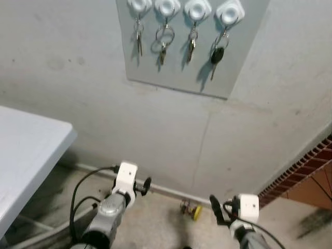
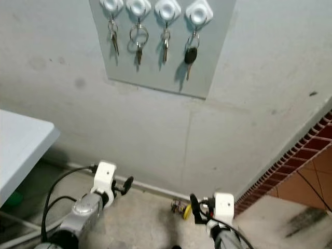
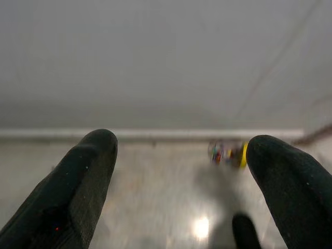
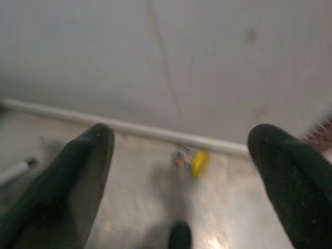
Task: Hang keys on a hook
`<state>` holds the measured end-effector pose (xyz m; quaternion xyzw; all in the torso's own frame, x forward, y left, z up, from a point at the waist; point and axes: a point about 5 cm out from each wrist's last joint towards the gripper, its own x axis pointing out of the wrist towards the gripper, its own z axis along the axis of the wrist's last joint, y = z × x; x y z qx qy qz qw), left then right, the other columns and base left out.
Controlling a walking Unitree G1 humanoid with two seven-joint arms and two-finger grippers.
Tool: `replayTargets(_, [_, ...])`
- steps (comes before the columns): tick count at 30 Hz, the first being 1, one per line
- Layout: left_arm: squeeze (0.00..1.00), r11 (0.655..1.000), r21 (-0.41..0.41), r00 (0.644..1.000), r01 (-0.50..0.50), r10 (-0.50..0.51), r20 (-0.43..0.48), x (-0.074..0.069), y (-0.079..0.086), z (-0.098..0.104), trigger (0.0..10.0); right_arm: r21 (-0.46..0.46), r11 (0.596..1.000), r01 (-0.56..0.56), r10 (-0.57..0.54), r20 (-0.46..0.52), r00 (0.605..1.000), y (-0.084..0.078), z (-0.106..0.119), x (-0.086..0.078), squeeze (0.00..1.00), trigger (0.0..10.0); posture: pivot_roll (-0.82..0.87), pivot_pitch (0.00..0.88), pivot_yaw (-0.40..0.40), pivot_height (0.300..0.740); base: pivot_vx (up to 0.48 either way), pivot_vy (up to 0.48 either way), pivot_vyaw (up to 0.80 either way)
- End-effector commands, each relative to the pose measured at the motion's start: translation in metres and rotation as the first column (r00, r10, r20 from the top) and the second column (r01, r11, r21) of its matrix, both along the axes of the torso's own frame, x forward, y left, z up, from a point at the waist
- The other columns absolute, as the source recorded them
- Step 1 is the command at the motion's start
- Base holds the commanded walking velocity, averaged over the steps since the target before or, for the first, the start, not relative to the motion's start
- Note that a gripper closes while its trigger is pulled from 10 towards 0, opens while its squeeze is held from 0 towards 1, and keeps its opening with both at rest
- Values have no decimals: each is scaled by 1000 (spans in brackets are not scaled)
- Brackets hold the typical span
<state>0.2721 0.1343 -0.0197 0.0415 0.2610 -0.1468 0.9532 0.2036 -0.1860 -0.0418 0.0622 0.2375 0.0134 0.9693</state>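
A small clear jar of colourful bits with a yellow lid lay on the floor (image 1: pixel 155 223) close to the foot of the wall (image 1: pixel 78 93), just in front of the white baseboard (image 1: pixel 171 193). It sat between the two tools and a little beyond their tips, touched by neither. The left tool (image 3: pixel 179 171) hung low over the floor with its black fingers (image 3: pixel 78 181) spread wide and nothing between them; in its wrist view the jar showed near the inside of one fingertip. The right tool (image 4: pixel 181 176) was likewise spread and empty, with the jar showing in the gap between its fingers. High on the wall a grey board (image 1: pixel 238 57) carried four white hooks (image 1: pixel 197 9) in a row, each with its own keys hanging. A white tabletop (image 1: pixel 26 150) stood at the robot's left, and brick-patterned edging (image 1: pixel 301 171) ran at its right.
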Motion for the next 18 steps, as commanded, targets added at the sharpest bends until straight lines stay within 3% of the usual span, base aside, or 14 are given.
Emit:
replayTargets(1, [1000,1000,23,997,0,1,-72,-16,6,-15,10000,-26,999,47,-49,-88,995,-6,-17,-16,0,10000,-34,110,21,740,0,0,0])
replayTargets(4, [1000,999,49,994,-7,13,-109,-24,11,-23,10000,-32,998,61,-65,-137,988,-7,-24,-24,35,10000,-37,109,23,740,0,0,0])
replayTargets(5, [1000,996,83,989,-14,26,-145,-31,15,-29,10000,-31,998,59,-63,-171,983,-6,-29,-30,831,10000,-39,111,22,740,0,0,0])
replayTargets(6, [1000,996,85,987,-20,34,-160,-34,17,-31,10000,-27,997,68,-72,-189,979,-6,-32,-33,1000,10000,-41,113,22,740,0,0,0])
replayTargets(7, [1000,996,85,987,-20,34,-160,-34,17,-31,10000,-27,997,68,-72,-189,979,-6,-32,-33,1000,10000,-41,113,22,740,0,0,0])
replayTargets(8, [0,996,82,985,-24,38,-171,-36,18,-32,10000,-15,997,78,-79,-202,976,-6,-34,-35,1000,10000,-41,113,22,740,0,0,0])
replayTargets(10, [0,997,68,982,-29,41,-186,-39,20,-34,10000,-29,997,76,-81,-240,967,-6,-38,-42,1000,10000,-40,117,20,740,0,0,0])
replayTargets(11, [0,997,70,982,-25,38,-186,-39,20,-34,10000,-41,997,67,-75,-258,963,-6,-41,-46,329,10000,-36,124,17,740,0,0,0])
replayTargets(13, [0,997,73,982,-22,35,-185,-38,20,-34,10000,-49,997,59,-70,-268,961,-6,-42,-47,329,10000,-36,124,17,740,0,0,0])
replayTargets(14, [0,997,76,983,-14,27,-179,-37,20,-34,10000,-39,997,61,-70,-279,958,-5,-44,-50,0,10000,-29,132,13,740,0,0,0])
replayTargets(18, [0,994,105,986,22,-5,-164,-35,19,-31,10000,-20,998,66,-70,-295,953,-4,-46,-53,0,10000,-16,155,6,740,0,0,0])
